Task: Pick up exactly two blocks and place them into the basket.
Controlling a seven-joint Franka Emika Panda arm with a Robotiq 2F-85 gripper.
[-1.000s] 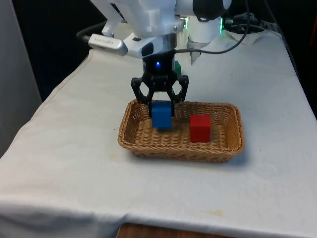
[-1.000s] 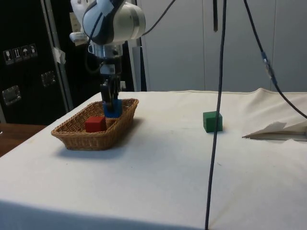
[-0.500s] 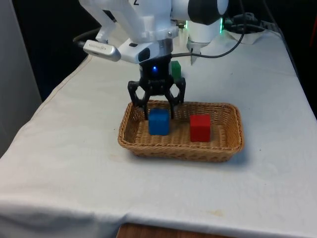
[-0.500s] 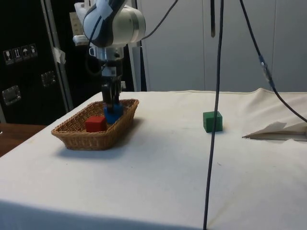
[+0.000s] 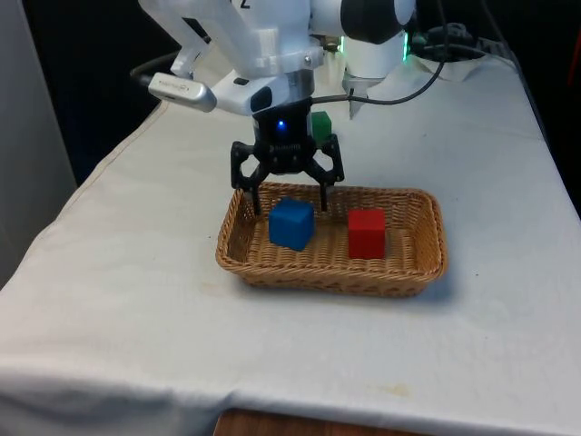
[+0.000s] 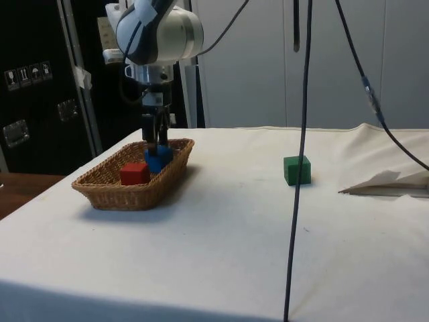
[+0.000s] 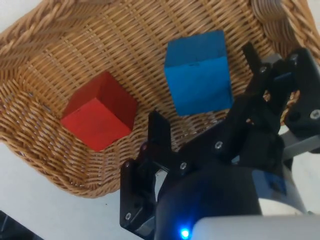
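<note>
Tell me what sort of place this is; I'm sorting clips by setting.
Probably a robotics lab: a cloth-covered table, dark equipment cabinets behind, hanging cables, and toy blocks in a wicker basket.

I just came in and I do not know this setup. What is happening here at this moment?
A robot arm is putting blocks into a basket on the table. Its gripper is open and hangs just above the blue block, which lies in the basket beside the red block. So two blocks are in the basket now. A green block sits apart on the cloth, outside the basket.
</note>
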